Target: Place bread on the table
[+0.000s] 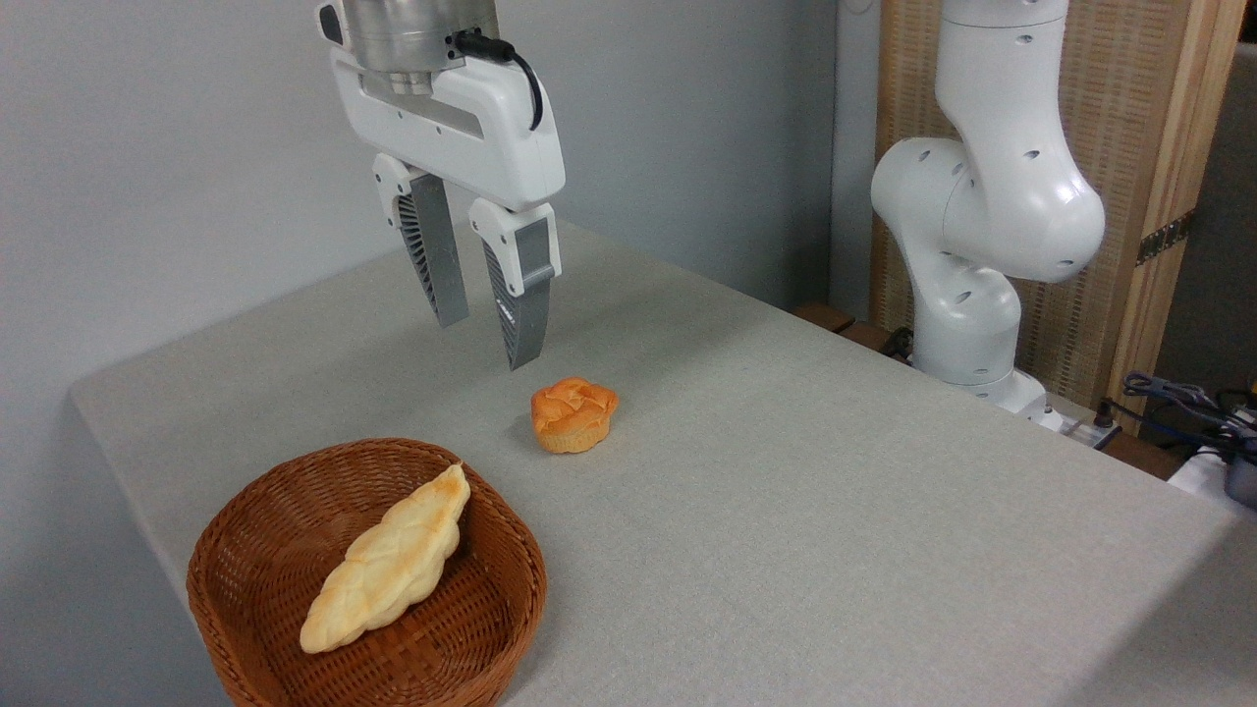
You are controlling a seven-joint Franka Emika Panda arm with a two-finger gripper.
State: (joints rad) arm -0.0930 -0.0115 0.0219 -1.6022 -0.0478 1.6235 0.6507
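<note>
Above table [786,471], tool [488,339] open, empty

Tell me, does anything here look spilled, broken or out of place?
Nothing spilled or damaged. The bread lies slantwise in the basket, one tip on the rim. A small bun sits alone on the table, below the open end effector.

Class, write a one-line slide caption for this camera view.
Open gripper hangs above the table; bread lies in the wicker basket, bun beside it.
</note>
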